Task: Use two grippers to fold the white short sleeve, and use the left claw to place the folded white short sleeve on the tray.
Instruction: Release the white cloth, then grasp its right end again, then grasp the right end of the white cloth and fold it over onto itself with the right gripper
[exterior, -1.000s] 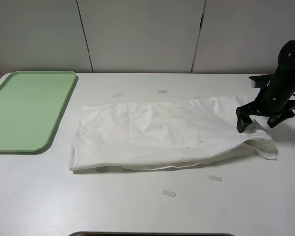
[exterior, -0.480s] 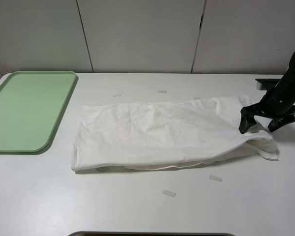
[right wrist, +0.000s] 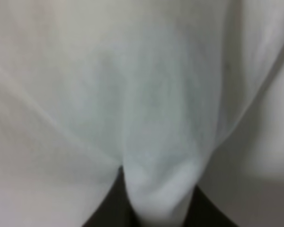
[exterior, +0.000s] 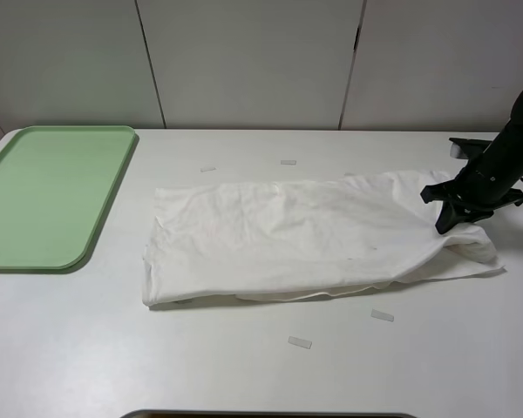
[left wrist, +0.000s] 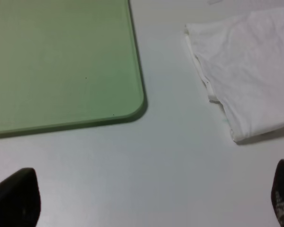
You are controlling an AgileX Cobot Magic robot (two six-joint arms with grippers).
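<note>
The white short sleeve lies folded lengthwise and wrinkled across the middle of the table. My right gripper is shut on its right end. In the right wrist view the cloth fills the frame and is pinched between the dark fingers. The pale green tray lies at the far left, apart from the shirt. My left gripper is open, high over bare table. In its view the tray corner and the shirt's left edge both show. The left arm is out of the exterior view.
Small white paper strips lie on the table: two in front of the shirt and two behind it. A dark edge shows at the table's front.
The right gripper has closed on the shirt's right end and drawn it right. The whole shirt has slid a little to the right, away from the tray.
</note>
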